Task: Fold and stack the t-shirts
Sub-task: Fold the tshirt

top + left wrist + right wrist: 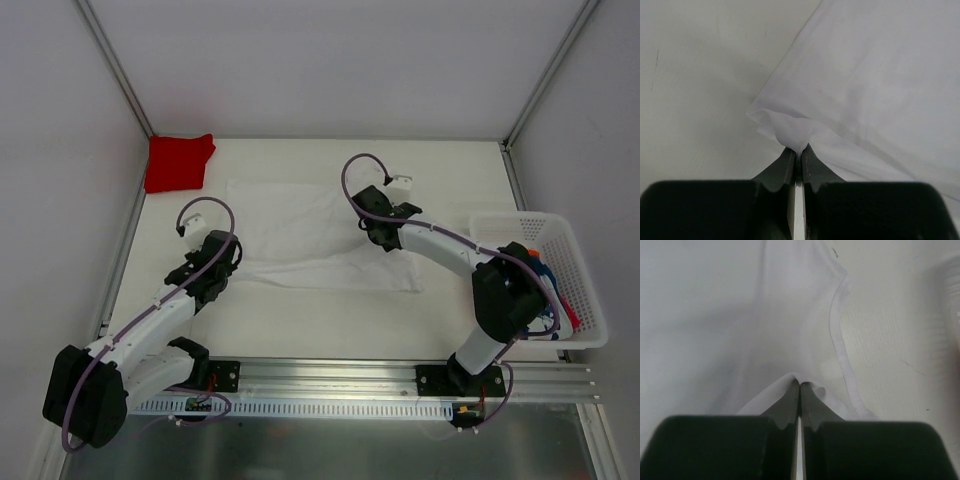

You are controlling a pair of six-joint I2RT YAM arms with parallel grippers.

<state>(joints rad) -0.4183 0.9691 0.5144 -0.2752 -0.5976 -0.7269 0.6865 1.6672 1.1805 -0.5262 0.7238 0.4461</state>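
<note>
A white t-shirt (310, 235) lies spread in the middle of the table. My left gripper (232, 255) is at its left edge, shut on a pinched corner of the white cloth (790, 131). My right gripper (372, 222) sits on the shirt's right part, shut on a small fold of the cloth (799, 380) beside a hemmed edge (837, 335). A folded red t-shirt (178, 162) rests at the far left corner. Blue and orange-red cloth (556, 290) shows in the basket, mostly hidden by the right arm.
A white plastic mesh basket (570, 260) stands at the right edge of the table. Metal frame posts rise at the back corners. A rail with the arm bases (330, 385) runs along the near edge.
</note>
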